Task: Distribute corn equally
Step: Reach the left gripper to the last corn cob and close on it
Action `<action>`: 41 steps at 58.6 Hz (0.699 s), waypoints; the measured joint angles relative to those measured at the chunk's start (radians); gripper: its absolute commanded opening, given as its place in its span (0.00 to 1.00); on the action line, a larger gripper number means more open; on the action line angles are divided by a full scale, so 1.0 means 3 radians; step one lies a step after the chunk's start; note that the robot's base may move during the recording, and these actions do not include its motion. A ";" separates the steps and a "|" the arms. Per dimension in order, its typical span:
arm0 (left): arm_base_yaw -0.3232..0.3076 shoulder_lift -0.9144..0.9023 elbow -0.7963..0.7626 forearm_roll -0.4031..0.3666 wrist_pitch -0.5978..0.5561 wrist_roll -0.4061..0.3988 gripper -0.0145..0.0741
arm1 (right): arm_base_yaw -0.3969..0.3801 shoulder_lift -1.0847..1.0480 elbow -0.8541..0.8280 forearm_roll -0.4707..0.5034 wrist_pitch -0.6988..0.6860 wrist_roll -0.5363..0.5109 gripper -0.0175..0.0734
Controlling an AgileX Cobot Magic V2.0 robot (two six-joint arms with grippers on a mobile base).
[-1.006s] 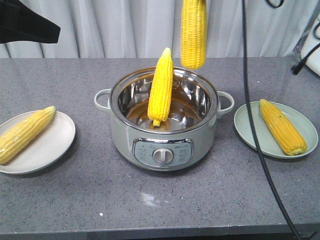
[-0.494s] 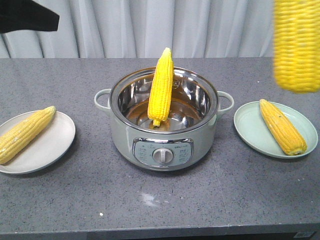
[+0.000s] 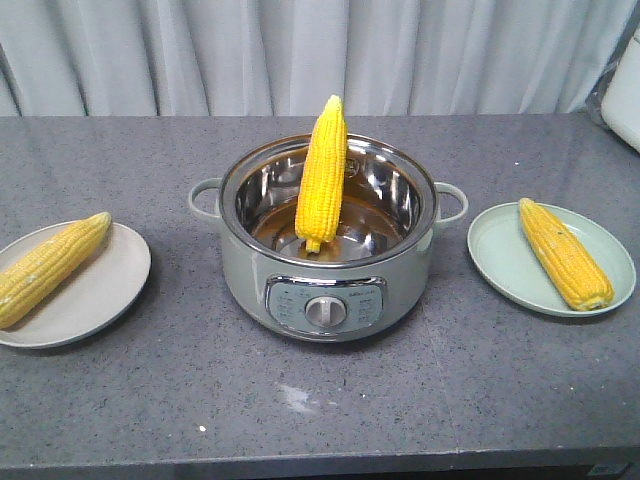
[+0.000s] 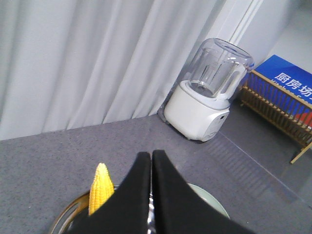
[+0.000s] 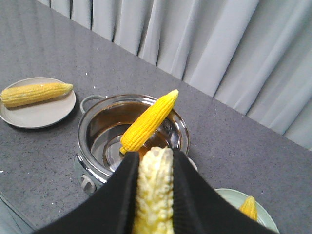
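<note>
Corn [image 5: 153,204] in your right end effector [image 5: 155,158], clamped between its fingers, has lifted out of the front view. Another cob [image 3: 322,170] leans in the pot [image 3: 330,290]; left-frame plate [image 3: 100,295] and right-frame plate [image 3: 500,262] hold one each. Your left end effector [image 4: 151,163] is together, empty. Delivery to a plate looks next.

A grey speckled surface [image 3: 180,400] runs back to a curtain. A pot [image 3: 325,290] stands at its middle, dial toward the front edge. A grey plate [image 3: 100,290] sits near the left edge and a green plate [image 3: 505,255] near the right. A white smudge [image 3: 298,398] marks the front. A blender [image 4: 207,95] stands by the far edge, with a wooden rack [image 4: 278,114] beside it.
</note>
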 measured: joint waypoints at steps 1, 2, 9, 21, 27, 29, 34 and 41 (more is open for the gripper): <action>-0.0020 0.0041 0.0000 -0.0045 -0.0016 0.0046 0.16 | 0.0000 -0.0006 0.0022 -0.0002 0.0000 0.0000 0.19; -0.0040 0.0083 -0.0005 -0.0082 -0.0019 0.0091 0.16 | 0.0000 -0.0006 0.0038 -0.0006 0.0000 0.0000 0.19; -0.0182 0.0361 -0.0124 -0.0215 -0.0011 0.0303 0.22 | 0.0000 -0.0016 0.0071 -0.0014 0.0000 0.0000 0.19; -0.0358 0.0777 -0.0415 -0.0240 0.0085 0.0341 0.52 | 0.0000 -0.0016 0.0071 -0.0014 0.0000 -0.0001 0.19; -0.0387 0.0952 -0.0441 -0.0249 0.0089 0.0324 0.71 | 0.0000 -0.0016 0.0071 -0.0014 0.0000 -0.0008 0.19; -0.0397 0.1005 -0.0441 -0.0249 0.0089 0.0291 0.78 | 0.0000 -0.0016 0.0071 -0.0014 0.0000 -0.0011 0.19; -0.0397 0.1142 -0.0441 -0.0249 0.0069 0.0167 0.89 | 0.0000 -0.0016 0.0071 -0.0014 0.0000 -0.0022 0.19; -0.0397 0.1336 -0.0551 -0.0376 0.0024 0.0014 0.95 | 0.0000 -0.0016 0.0071 -0.0014 0.0000 -0.0024 0.19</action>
